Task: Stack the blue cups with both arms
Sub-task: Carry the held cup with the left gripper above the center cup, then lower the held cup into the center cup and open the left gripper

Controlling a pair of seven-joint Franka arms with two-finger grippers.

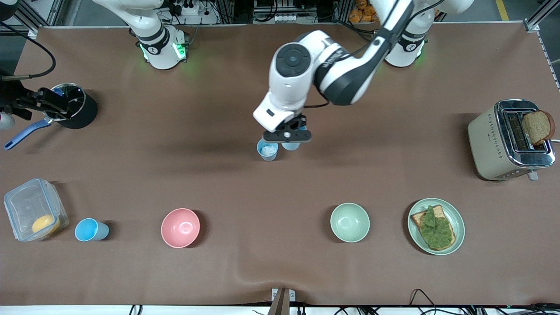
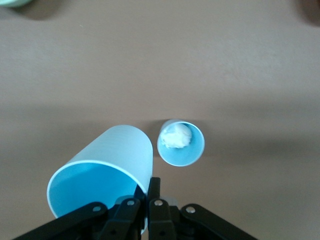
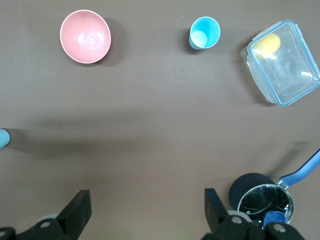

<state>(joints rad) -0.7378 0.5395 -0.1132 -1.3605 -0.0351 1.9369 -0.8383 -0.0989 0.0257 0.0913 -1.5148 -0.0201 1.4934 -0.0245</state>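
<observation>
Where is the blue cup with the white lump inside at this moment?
The cup with the white lump stands mid-table in the front view, just beside the blue cup that the shut left gripper holds by its rim.

Glossy white arms [image 1: 302, 65], black joints, green base lights

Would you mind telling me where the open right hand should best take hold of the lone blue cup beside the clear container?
Probably the rim, from above: the blue cup stands upright, mouth open, apart from the container, so one finger could go inside its wall.
</observation>
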